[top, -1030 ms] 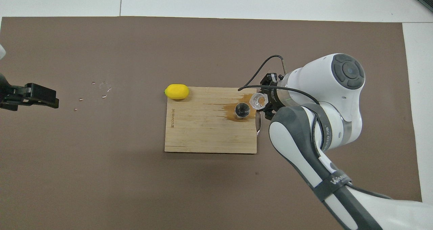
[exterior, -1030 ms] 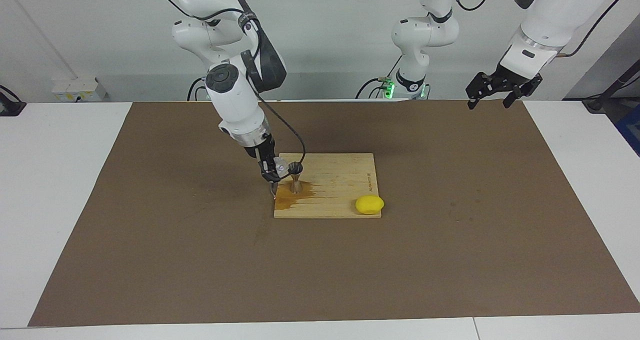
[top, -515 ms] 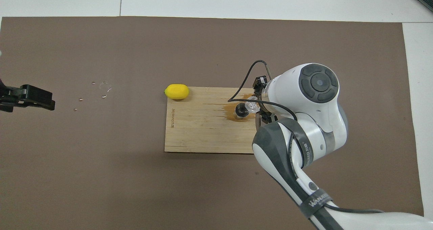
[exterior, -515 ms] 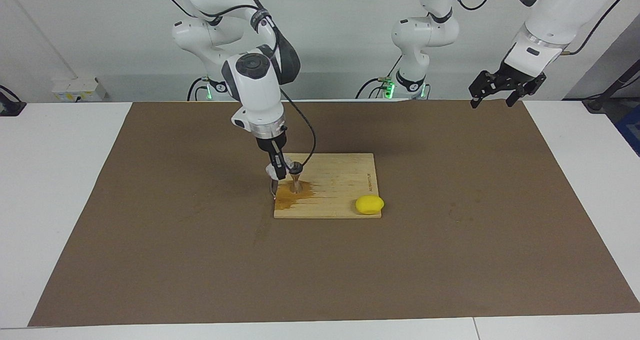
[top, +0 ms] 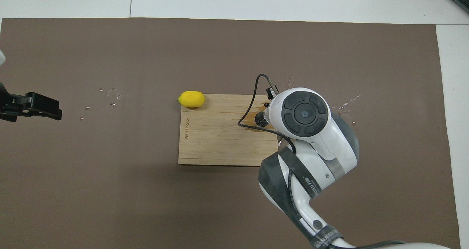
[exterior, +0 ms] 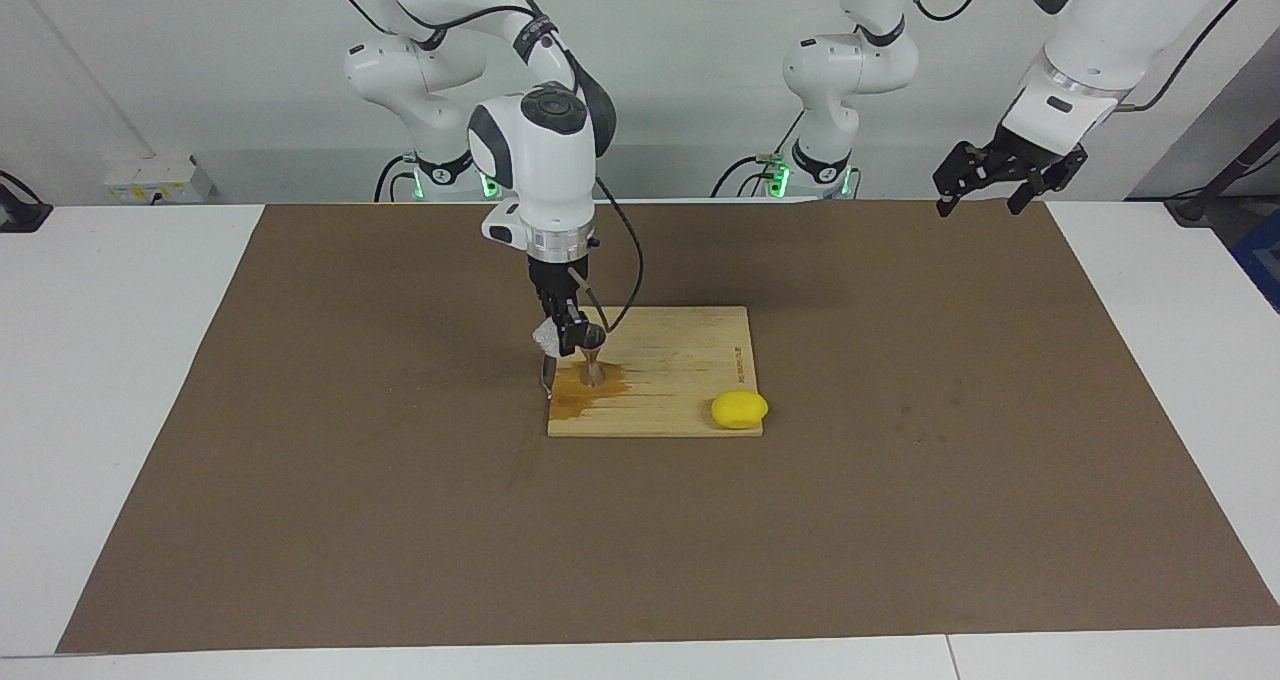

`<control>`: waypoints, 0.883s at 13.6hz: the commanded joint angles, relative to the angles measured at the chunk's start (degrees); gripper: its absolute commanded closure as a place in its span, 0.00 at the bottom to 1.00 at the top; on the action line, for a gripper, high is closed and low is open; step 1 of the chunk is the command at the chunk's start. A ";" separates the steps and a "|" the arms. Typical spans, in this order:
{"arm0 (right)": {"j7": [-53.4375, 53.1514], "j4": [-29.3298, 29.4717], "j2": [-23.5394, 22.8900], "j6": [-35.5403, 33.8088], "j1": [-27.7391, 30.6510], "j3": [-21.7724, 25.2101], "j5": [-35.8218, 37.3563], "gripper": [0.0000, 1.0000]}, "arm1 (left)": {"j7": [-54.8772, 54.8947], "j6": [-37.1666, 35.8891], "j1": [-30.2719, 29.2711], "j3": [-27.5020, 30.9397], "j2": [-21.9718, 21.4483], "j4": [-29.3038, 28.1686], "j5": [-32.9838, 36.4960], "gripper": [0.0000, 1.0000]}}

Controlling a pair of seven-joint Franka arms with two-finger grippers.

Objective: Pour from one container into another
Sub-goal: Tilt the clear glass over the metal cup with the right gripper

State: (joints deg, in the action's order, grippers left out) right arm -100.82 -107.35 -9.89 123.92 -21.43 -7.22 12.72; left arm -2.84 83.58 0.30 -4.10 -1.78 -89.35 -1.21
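The silver hourglass jigger [exterior: 593, 363] stands upright on a wooden board [exterior: 680, 360], at the board's end toward the right arm. My right gripper [exterior: 562, 344] hangs right beside the jigger's rim, shut on the small clear glass cup [exterior: 545, 338], which is tipped toward the jigger. In the overhead view the right arm's wrist covers the cup and the gripper; only part of the jigger [top: 260, 120] shows. My left gripper [exterior: 982, 203] waits open and empty, raised over the mat's left side.
A yellow lemon [exterior: 740, 409] lies at the board's corner farthest from the robots. A dark wet stain [exterior: 580, 392] spreads around the jigger's foot. Water drops [top: 111, 93] dot the brown mat [exterior: 400, 480].
The right arm's wrist swung over the jigger, bringing the held cup against its rim and tilting it further. The left gripper barely shifted.
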 commanded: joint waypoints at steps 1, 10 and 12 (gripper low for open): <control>-1.49 -0.66 1.71 -1.39 -1.51 0.01 3.00 0.88 | 0.38 -0.26 0.23 0.32 -0.59 -0.74 0.06 0.00; -1.58 1.53 1.10 -3.24 -0.90 -0.17 0.40 0.88 | 0.47 -0.17 0.14 0.32 -0.59 -0.74 -0.02 0.00; -1.31 2.15 1.10 -3.24 -0.28 -0.08 -4.10 0.88 | 0.47 -0.17 0.14 0.32 -0.59 -0.74 -0.02 0.00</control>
State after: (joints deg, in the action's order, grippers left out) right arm -101.00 -106.32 -9.12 122.03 -22.73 -6.90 11.73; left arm -2.84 83.56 0.30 -4.07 -1.78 -89.41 -1.21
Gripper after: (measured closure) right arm 0.493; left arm 0.000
